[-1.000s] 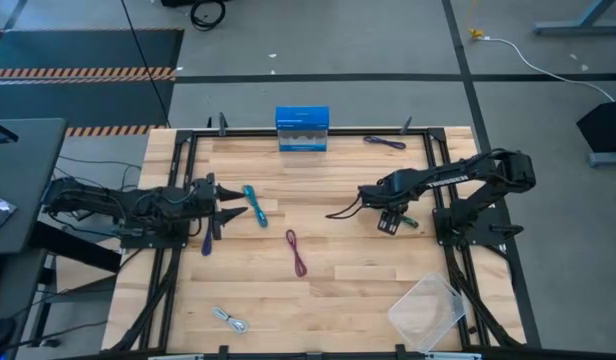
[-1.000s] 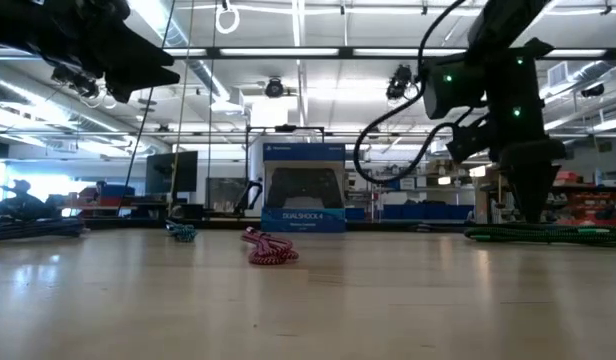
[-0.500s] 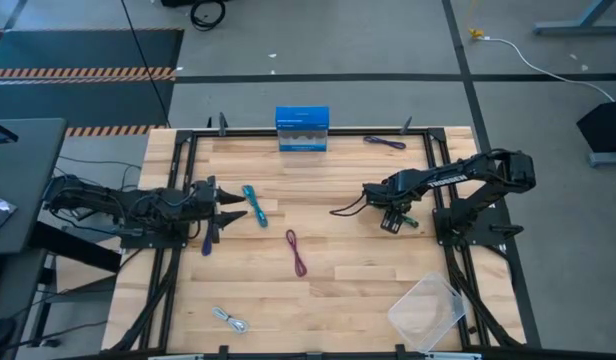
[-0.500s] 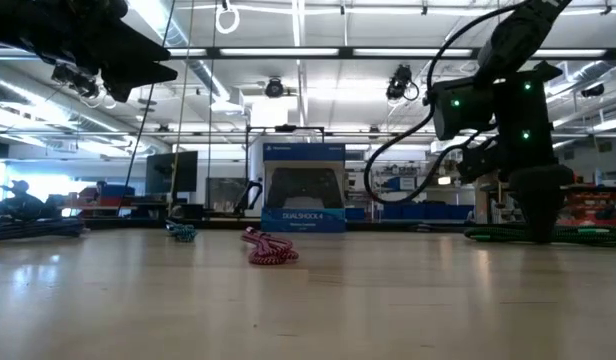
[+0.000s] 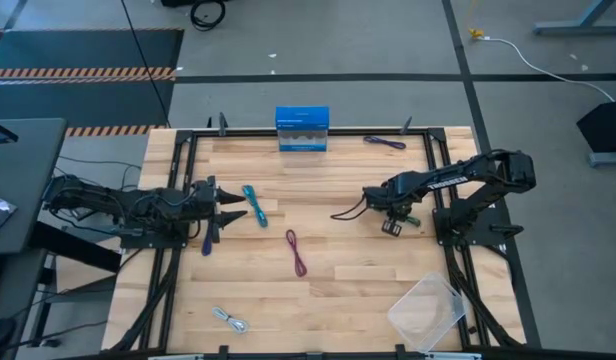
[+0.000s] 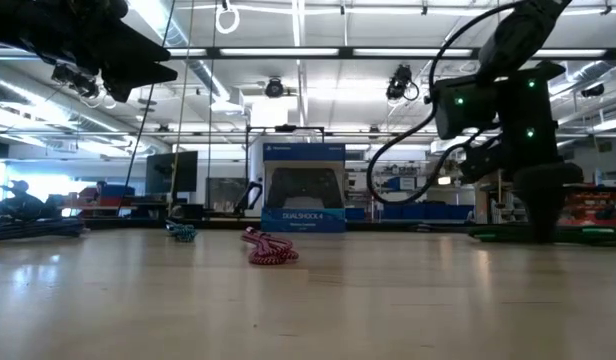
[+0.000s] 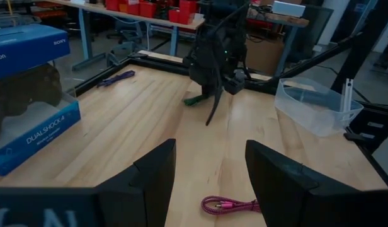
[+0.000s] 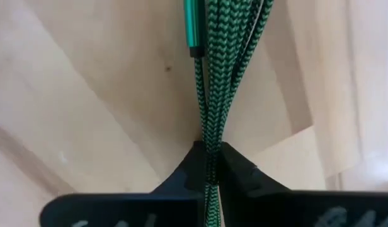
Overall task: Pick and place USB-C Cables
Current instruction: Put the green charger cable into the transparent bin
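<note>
The left gripper's (image 5: 234, 204) fingers (image 7: 153, 173) stand spread with nothing between them, hanging above the left side of the wooden table (image 5: 338, 290). Just beside its tips lies the teal cable (image 5: 254, 205), and a dark purple cable (image 5: 207, 238) lies below the gripper near the table's left edge. Near the front left corner rests the white-grey cable (image 5: 230, 320), well apart from the others.

Toward the middle lies the maroon cable (image 5: 296, 252) — in the left wrist view its pink-red coil (image 7: 230, 205) shows on the wood between the two fingers, and in the low view it sits on the tabletop (image 6: 270, 247) in front of the blue box (image 6: 303, 200). That box stands at the far edge of the table (image 5: 302, 130). To its right, along the same far edge, another dark purple cable (image 5: 385, 142) lies alone.

On the right, the right gripper (image 5: 392, 222) is down at the table, its fingers (image 8: 238, 171) pressed together and pinching the green cable (image 8: 210, 82) — the braided strands run straight into the closed tips. In the left wrist view the green cable (image 7: 195, 99) lies on the wood beneath that arm. The clear plastic tray (image 5: 428, 312) sits at the front right corner, tilted against the table's edges.
</note>
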Robot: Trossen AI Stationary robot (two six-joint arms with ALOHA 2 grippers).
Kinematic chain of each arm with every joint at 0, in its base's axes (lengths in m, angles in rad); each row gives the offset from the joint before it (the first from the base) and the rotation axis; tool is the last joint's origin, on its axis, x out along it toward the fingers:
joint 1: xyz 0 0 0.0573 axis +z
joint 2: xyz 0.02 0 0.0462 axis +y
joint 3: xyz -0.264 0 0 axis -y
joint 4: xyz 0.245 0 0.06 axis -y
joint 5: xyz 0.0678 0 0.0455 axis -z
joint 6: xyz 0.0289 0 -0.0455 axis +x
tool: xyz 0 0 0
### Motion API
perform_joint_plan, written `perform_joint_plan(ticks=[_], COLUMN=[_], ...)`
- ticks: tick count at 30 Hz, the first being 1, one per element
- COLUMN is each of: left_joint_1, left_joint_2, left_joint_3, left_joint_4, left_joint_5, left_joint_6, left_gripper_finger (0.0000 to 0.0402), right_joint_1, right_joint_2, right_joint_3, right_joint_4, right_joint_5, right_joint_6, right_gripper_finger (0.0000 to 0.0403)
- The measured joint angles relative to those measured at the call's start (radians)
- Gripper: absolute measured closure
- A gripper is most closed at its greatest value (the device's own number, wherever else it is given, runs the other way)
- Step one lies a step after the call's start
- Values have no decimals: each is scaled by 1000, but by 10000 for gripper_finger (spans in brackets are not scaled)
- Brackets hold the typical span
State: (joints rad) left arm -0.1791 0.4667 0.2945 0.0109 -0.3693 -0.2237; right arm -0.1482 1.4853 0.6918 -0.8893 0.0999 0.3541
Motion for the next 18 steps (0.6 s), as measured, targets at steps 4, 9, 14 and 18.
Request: perform_joint_plan(ticks=[4, 9, 14, 18], left_joint_1=[0, 0, 0, 0], left_joint_2=[0, 0, 0, 0], left_joint_3=[0, 0, 0, 0], left_joint_4=[0, -1, -1, 0], left_joint_5=[0, 0, -1, -1], left_joint_6=[1, 11, 11, 6], left_gripper_finger=[203, 203, 203, 203], right_joint_1=[41, 149, 307, 469], right_joint_2=[-17, -86, -121, -100], right_joint_3=[66, 209, 371, 474], right_joint_4=[-126, -214, -278, -306], right_joint_5=[-17, -45, -126, -200], right_joint_6=[17, 20, 38, 38], right_gripper_finger=[383, 384, 384, 384])
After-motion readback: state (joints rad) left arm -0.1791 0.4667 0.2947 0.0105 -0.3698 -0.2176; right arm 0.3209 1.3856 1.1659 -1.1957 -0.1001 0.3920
